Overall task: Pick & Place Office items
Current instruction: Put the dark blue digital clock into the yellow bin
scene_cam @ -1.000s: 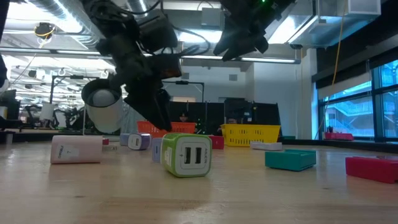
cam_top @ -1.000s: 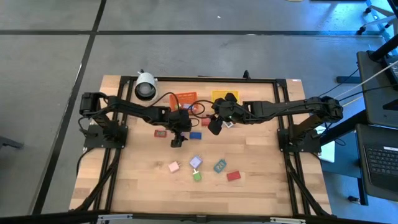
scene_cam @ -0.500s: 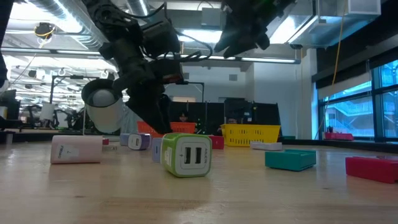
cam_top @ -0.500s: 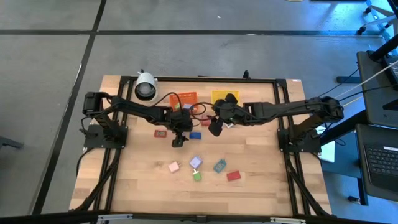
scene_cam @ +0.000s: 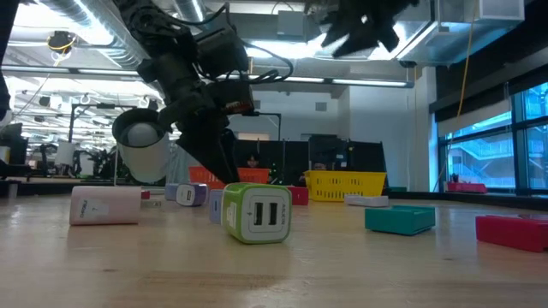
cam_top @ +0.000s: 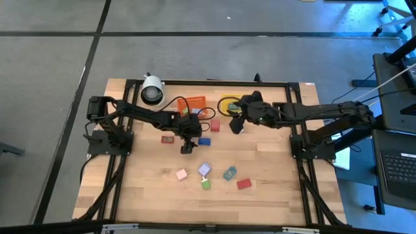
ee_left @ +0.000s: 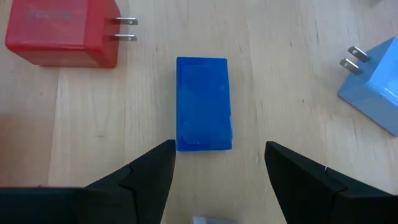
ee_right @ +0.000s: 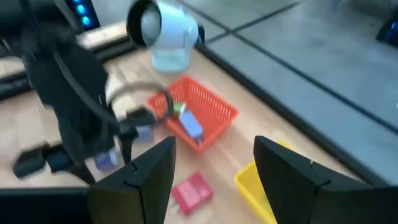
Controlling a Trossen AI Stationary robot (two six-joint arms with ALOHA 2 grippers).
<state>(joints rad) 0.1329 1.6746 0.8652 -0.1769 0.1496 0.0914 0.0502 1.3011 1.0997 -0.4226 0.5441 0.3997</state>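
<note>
overhead, table-level, perhaps two wrist views

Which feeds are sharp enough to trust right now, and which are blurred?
Left wrist view: crisp on the blue block between the left gripper fingers. Right wrist view: smeared throughout, orange bin soft. Low view: green charger sharp, ceiling lights glaring.

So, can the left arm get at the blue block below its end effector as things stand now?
Probably yes. In the left wrist view the blue block lies flat on bare wood, ahead of the open left end effector, with nothing over it. The red charger and light blue charger lie apart from it.
</note>
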